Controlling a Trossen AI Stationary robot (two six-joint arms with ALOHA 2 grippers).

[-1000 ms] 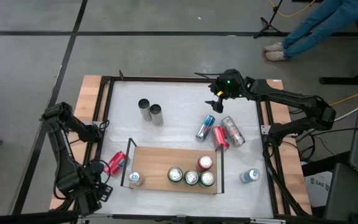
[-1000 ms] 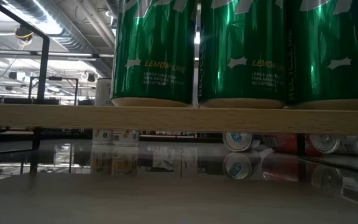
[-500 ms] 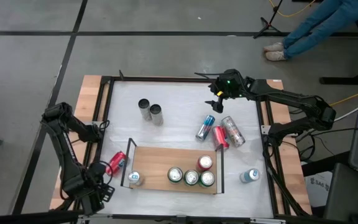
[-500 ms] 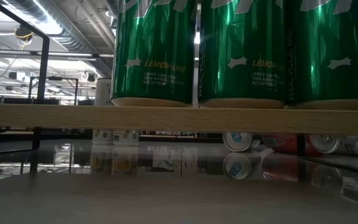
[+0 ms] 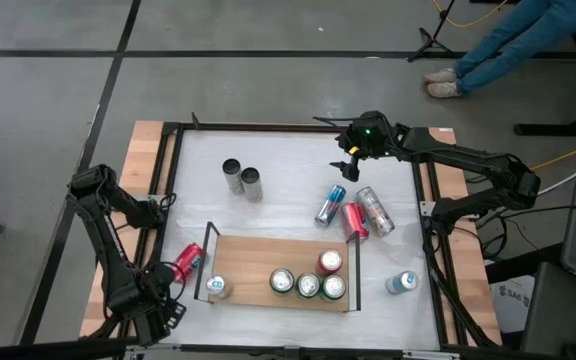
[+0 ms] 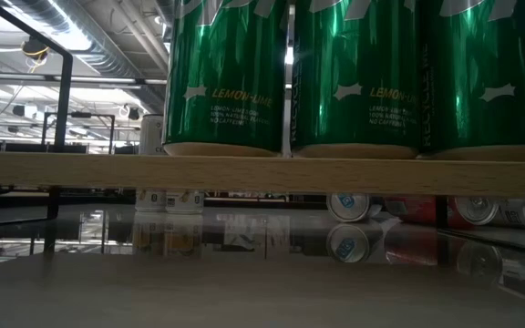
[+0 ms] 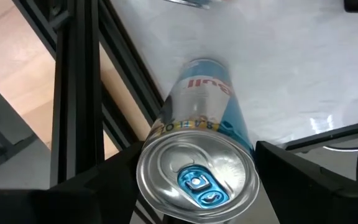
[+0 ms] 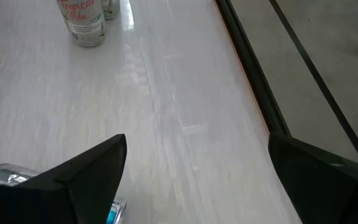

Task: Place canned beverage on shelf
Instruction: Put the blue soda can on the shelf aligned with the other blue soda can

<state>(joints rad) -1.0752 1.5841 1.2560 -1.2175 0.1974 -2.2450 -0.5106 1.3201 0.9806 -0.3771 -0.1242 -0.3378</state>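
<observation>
From above, taking the white table [image 5: 288, 160] as a dial, the shelf [image 5: 258, 255] lies at six o'clock with five cans already standing on its board: one alone near its left rail and four bunched towards the right. The red can [image 5: 187, 261] lies on its side at about eight o'clock, just outside the shelf's left rail. The left gripper [image 5: 173, 277] is at a blue-and-silver can. Over the last second only the left arm's lower part has shifted, sinking a touch towards seven o'clock, and the can has not budged. I take that as the arm settling into place, with the grip yet to come. The right gripper [image 5: 347, 165] hangs at one o'clock exactly where it was, over bare table, with three loose cans lying near it towards three o'clock.

From table height nothing has changed: green cans [image 6: 354, 73] stand in a row on the shelf's edge, and no arm shows.

The left wrist view looks straight at the can's lid. A finger stands on each side, not yet closed on the can, which rests on the table beside the black frame.

The right wrist view shows its fingers spread wide with nothing between them.

So this can is not yet on the shelf, and the board's gap left of the middle is free for it.
</observation>
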